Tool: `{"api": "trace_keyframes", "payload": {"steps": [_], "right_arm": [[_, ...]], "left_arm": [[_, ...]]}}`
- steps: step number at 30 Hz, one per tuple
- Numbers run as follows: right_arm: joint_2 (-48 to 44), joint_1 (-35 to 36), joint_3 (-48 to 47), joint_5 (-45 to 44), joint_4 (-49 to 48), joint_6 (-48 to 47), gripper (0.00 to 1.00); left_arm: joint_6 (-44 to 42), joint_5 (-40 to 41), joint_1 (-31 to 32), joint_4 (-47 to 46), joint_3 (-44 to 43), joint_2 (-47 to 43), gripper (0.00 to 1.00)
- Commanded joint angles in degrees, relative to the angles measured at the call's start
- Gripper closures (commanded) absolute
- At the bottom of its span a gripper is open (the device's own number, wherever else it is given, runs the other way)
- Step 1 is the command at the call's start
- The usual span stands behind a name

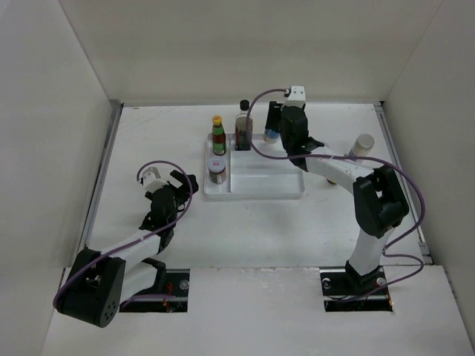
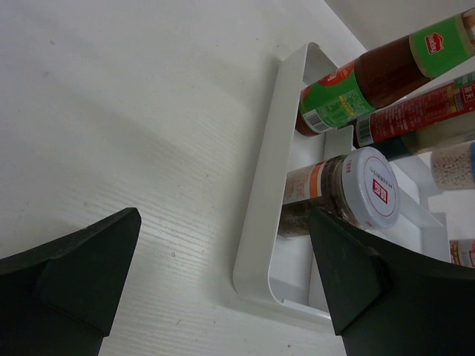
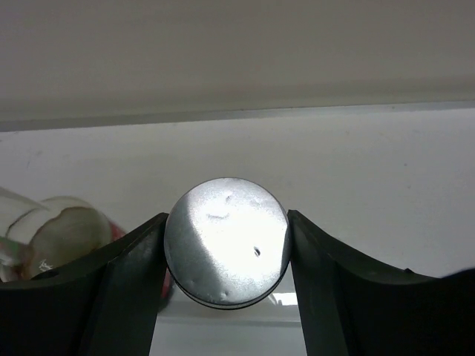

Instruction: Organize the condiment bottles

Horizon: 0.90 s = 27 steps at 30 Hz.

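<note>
Condiment bottles (image 1: 218, 137) in white tray (image 1: 267, 191), right pincer (image 3: 226, 248) pinching silver-lidded jar (image 3: 223, 237), left pincer (image 2: 225, 222) spread beside tray

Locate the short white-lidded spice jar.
Top view: the short white-lidded spice jar stands in the white divided tray's left compartment, in front of the yellow-capped red sauce bottle.

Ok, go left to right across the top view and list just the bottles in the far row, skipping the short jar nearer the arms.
yellow-capped red sauce bottle → tall dark black-capped bottle → silver-lidded jar → pale shaker
</note>
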<state>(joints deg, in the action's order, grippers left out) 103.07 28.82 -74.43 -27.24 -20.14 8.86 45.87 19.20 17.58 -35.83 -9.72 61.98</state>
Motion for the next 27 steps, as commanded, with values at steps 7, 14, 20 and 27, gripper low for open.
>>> {"api": "trace_keyframes", "payload": {"steps": [7,14,20,27], "right_arm": [[3.3,1.4,-5.4,2.0,-3.0,3.6,0.43],[4.2,1.4,-2.8,5.0,-1.5,5.1,0.3],[1.4,0.9,-2.1,5.2,-0.4,6.3,0.18],[-8.8,-3.7,2.0,0.4,3.2,6.9,0.15]], "left_arm": [[0.5,-0.9,-0.7,-3.6,-0.5,-1.9,0.0],[0.5,-1.0,-0.4,-3.6,-0.7,-1.2,0.0],[0.5,-1.1,-0.5,-3.6,-0.7,-1.3,0.0],[0.5,-1.1,-0.1,-3.6,-0.7,-1.4,0.0]]}}
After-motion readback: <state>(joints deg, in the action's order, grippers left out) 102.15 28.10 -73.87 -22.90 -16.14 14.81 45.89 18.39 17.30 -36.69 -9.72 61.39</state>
